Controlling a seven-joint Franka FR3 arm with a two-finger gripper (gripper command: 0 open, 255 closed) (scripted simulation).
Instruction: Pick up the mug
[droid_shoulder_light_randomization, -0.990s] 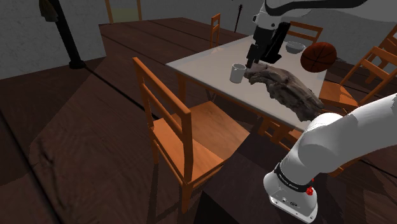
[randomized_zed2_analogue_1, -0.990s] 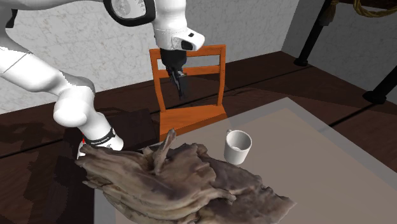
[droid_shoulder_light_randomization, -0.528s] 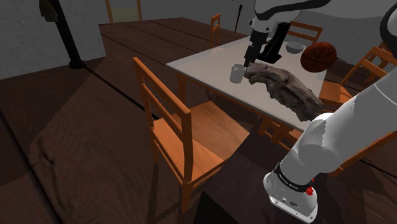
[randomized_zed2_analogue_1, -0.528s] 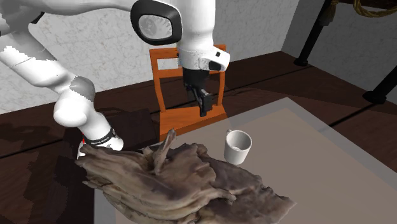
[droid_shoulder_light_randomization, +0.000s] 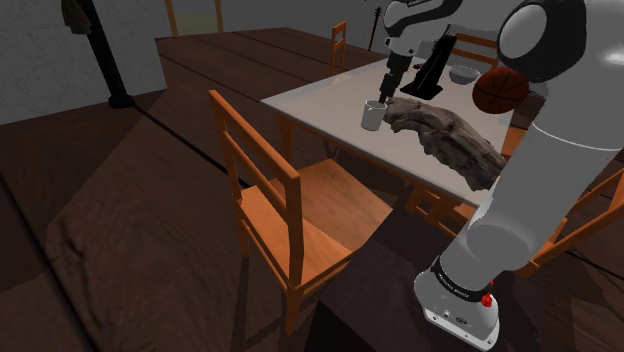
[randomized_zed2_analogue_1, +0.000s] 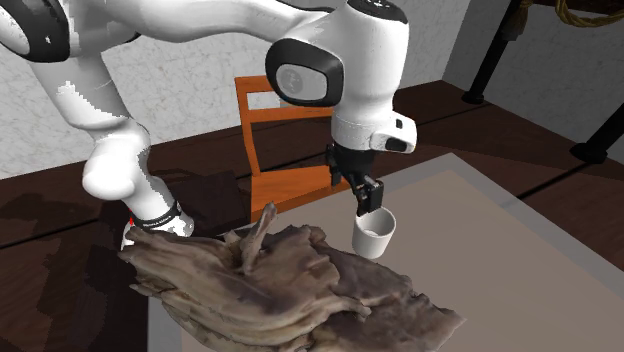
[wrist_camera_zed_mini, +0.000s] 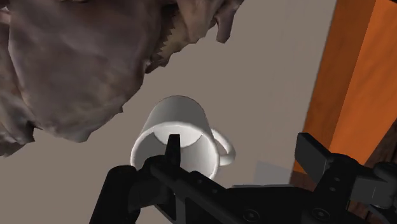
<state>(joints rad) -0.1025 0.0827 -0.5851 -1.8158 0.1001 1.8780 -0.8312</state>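
Mug stands upright near the tabletop edge by the orange chair, just beside gnarled driftwood; we see our pincer spread wide, over its rim.

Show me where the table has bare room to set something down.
Bare tabletop runs wide from the mug to the table's edge on the second exterior view's right. Crowded: driftwood lies close beside the mug, open gripper just above it.
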